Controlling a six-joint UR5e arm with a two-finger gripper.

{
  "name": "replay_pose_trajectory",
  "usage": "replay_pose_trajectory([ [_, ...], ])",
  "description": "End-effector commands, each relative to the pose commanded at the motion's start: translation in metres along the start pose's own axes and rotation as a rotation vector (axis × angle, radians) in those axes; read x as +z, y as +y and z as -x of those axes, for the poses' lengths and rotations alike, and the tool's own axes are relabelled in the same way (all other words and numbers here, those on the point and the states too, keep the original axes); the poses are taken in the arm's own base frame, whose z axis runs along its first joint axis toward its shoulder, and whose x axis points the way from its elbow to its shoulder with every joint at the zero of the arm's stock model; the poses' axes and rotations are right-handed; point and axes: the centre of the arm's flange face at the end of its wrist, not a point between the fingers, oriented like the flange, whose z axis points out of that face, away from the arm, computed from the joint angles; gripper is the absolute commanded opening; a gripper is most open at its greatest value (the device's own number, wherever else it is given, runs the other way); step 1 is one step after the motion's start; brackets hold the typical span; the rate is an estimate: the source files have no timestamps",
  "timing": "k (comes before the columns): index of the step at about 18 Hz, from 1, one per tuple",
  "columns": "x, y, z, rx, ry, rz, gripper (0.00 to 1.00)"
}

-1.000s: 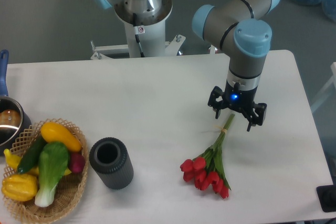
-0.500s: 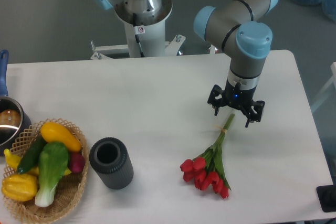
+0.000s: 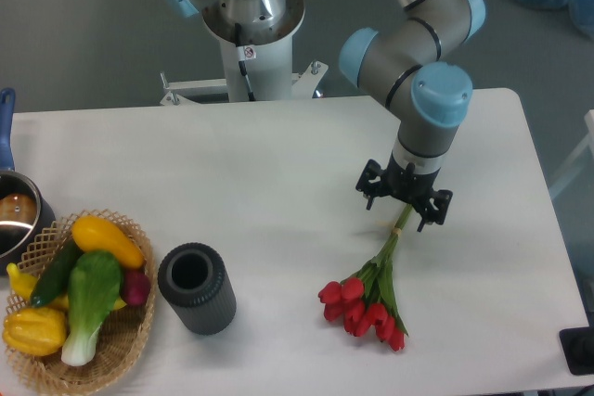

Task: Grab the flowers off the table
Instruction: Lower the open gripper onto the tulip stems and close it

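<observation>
Black two-finger gripper (image 3: pixel 400 201) with fingers spread wide, poised over the stem end of the bunch of red tulips with green stems (image 3: pixel 369 288), flowers lying on the white matte tabletop (image 3: pixel 278 173), right of a dark grey ribbed cylinder vase (image 3: pixel 196 288), woven basket of vegetables (image 3: pixel 125 331) at left

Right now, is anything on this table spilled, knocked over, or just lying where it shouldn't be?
Only the flowers: they lie flat on the table instead of standing in the dark cylinder nearby. The open gripper hovers over their stem end. The basket of vegetables looks tidy; nothing is spilled.
</observation>
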Motion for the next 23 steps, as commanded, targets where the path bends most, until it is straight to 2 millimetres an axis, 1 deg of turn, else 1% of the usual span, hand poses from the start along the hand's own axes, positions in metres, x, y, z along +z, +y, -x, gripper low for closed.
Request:
replay_pose_trajectory([
  [2, 0.001, -0.004, 0.008, -0.008, -0.007, -0.003, 1.00],
  [3, 0.002, -0.004, 0.010, -0.012, -0.008, -0.004, 1.00],
  [6, 0.011, -0.006, 0.010, -0.009, 0.002, 0.001, 1.00],
  [8, 0.015, -0.008, 0.014, -0.009, -0.004, 0.000, 1.00],
  [13, 0.020, -0.015, 0.014, 0.005, -0.002, -0.002, 1.00],
  [15, 0.026, -0.015, 0.013, 0.005, 0.008, 0.004, 1.00],
  [22, 0.032, -0.014, 0.012, 0.002, 0.018, 0.011, 1.00],
  [23, 0.036, -0.014, 0.012, 0.002, 0.023, 0.015, 1.00],
])
